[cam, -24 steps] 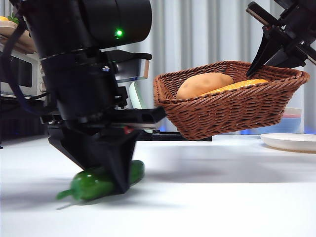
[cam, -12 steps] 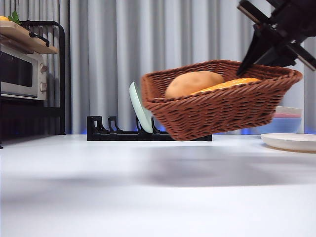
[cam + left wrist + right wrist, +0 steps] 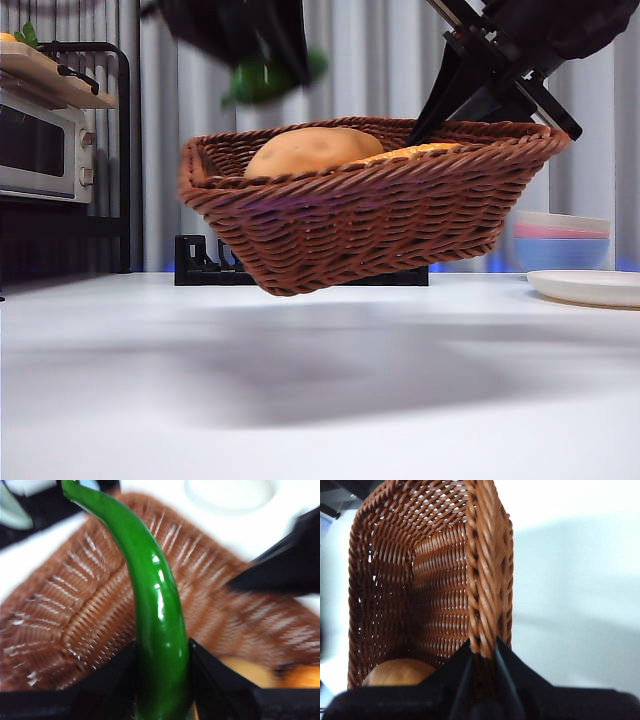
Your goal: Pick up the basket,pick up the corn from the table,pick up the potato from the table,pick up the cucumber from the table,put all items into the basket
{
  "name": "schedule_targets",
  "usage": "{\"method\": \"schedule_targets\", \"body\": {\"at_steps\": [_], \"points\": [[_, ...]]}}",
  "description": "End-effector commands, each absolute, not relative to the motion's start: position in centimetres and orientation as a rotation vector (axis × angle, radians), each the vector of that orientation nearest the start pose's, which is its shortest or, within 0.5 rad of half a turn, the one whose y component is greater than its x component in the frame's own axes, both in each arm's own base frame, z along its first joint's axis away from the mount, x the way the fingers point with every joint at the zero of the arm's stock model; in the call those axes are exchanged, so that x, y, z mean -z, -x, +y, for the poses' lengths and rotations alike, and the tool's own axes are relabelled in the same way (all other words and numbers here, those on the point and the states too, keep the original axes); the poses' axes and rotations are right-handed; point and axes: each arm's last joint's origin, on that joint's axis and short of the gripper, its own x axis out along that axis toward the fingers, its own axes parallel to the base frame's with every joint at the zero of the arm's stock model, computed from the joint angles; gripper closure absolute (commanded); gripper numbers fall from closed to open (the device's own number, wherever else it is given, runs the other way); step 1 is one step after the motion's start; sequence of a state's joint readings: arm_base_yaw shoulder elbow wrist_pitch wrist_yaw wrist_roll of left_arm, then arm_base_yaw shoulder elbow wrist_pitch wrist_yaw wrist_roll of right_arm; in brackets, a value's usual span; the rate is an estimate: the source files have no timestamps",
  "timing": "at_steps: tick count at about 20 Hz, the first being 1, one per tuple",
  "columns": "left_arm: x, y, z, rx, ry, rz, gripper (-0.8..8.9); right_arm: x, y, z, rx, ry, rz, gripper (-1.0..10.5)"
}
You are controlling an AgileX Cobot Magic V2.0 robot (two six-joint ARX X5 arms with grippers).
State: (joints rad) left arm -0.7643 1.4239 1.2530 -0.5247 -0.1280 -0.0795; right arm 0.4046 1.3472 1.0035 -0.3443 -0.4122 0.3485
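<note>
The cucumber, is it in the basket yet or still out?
Out. The left pincer holds the cucumber in the air above the basket.

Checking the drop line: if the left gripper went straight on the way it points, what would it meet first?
Probably the basket floor beyond the cucumber held by the left gripper; depth is unclear.
</note>
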Motion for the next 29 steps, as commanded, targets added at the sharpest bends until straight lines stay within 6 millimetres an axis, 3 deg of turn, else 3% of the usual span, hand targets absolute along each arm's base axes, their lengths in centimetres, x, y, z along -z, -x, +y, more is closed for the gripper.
{"method": "schedule_targets", "body": {"at_steps": [1, 2, 4, 5, 9, 14, 17, 19, 24, 26, 29], "points": [[-30.2, -23.4, -21.6, 0.592, -0.313, 0.700, 8.04, -27.7, -25.8, 12.5, -0.659, -0.338, 0.838, 9.6], [-29.9, -23.5, -21.7, 0.591, -0.318, 0.712, 7.03, -27.6, -25.8, 12.5, -0.656, -0.338, 0.848, 9.6], [-29.9, -23.6, -21.8, 0.590, -0.317, 0.707, 3.11, -27.5, -25.7, 12.4, -0.652, -0.337, 0.861, 9.6], [-30.1, -23.6, -21.8, 0.590, -0.315, 0.704, 2.55, -27.5, -25.7, 12.4, -0.651, -0.337, 0.862, 9.6], [-32.6, -23.1, -21.3, 0.586, -0.316, 0.724, 2.56, -27.2, -25.9, 12.5, -0.628, -0.361, 0.879, 9.6], [-40.0, -21.1, -19.5, 0.605, -0.238, 0.559, 2.56, -24.7, -28.5, 13.6, -0.561, -0.511, 0.914, 9.6], [-43.2, -19.9, -18.3, 0.611, -0.195, 0.468, 2.56, -22.7, -30.3, 14.4, -0.456, -0.610, 0.909, 9.6], [-44.1, -19.3, -17.8, 0.612, -0.180, 0.435, 2.56, -21.4, -30.8, 14.5, -0.406, -0.609, 0.932, 9.6], [-44.2, -19.2, -17.6, 0.610, -0.189, 0.435, 2.56, -18.6, -30.8, 15.0, -0.403, -0.502, 1.052, 9.6], [-44.2, -19.2, -17.6, 0.607, -0.205, 0.429, 2.56, -18.3, -30.5, 14.9, -0.421, -0.427, 1.077, 8.7], [-44.1, -19.6, -17.0, 0.546, -0.248, 0.431, 2.56, -18.9, -30.1, 14.0, -0.383, -0.373, 1.081, 4.5]]}}
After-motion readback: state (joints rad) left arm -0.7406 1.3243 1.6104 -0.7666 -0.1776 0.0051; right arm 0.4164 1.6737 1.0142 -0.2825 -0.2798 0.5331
